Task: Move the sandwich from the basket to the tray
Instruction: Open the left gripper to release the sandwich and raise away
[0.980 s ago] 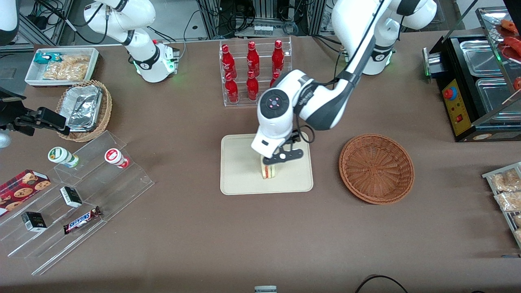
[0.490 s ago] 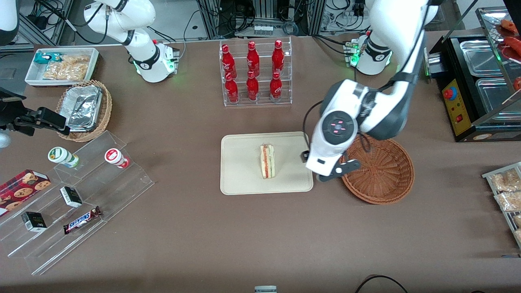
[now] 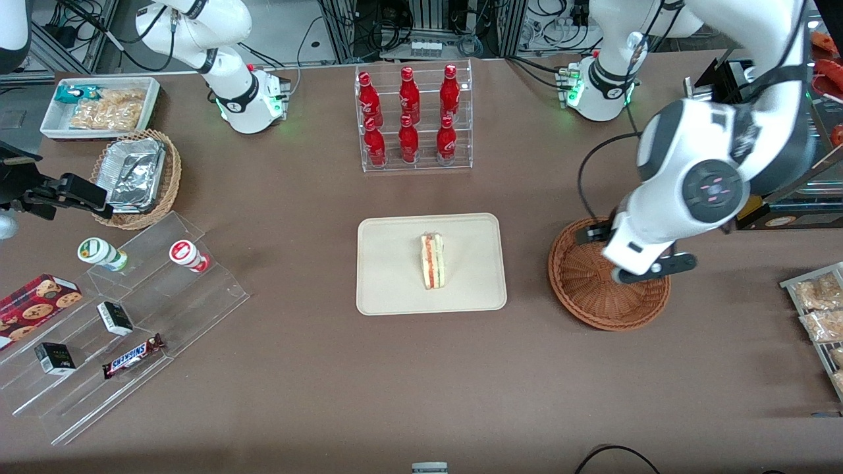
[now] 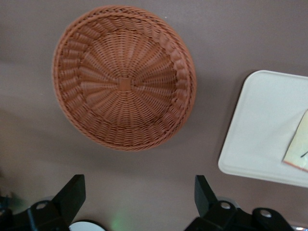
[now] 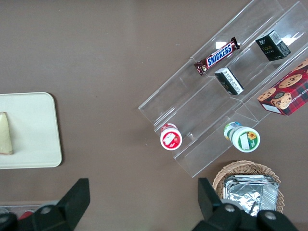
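The sandwich (image 3: 433,261) stands on its edge in the middle of the cream tray (image 3: 395,276), its red and green filling facing up. Nothing touches it. The reddish-brown wicker basket (image 3: 593,296) sits beside the tray toward the working arm's end of the table, with nothing in it. The left arm's gripper (image 3: 649,271) hangs high above the basket, open, with nothing between its fingers. The left wrist view shows the open gripper (image 4: 138,192) over bare table, the basket (image 4: 124,77), a corner of the tray (image 4: 260,134) and an edge of the sandwich (image 4: 298,149).
A clear rack of red bottles (image 3: 411,118) stands farther from the camera than the tray. Toward the parked arm's end are a stepped acrylic stand with snacks (image 3: 118,316), a tan basket of foil containers (image 3: 135,178) and a white bin (image 3: 99,105). A black appliance (image 3: 770,151) is beside the basket.
The gripper let go of the sandwich on the tray, rose and swung away to above the basket. The sandwich stays upright on the tray.
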Controlling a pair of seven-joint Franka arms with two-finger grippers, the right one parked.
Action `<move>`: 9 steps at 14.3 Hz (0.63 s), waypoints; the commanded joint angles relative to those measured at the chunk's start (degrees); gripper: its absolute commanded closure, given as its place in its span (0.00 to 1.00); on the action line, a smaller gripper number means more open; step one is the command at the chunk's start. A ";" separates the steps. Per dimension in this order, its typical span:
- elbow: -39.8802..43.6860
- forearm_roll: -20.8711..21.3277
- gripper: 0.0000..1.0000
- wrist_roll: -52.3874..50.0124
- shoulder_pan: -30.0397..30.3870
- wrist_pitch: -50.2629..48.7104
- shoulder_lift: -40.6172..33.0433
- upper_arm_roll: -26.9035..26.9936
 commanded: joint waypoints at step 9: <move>-0.31 0.17 0.00 24.81 23.41 -5.49 -13.24 -11.90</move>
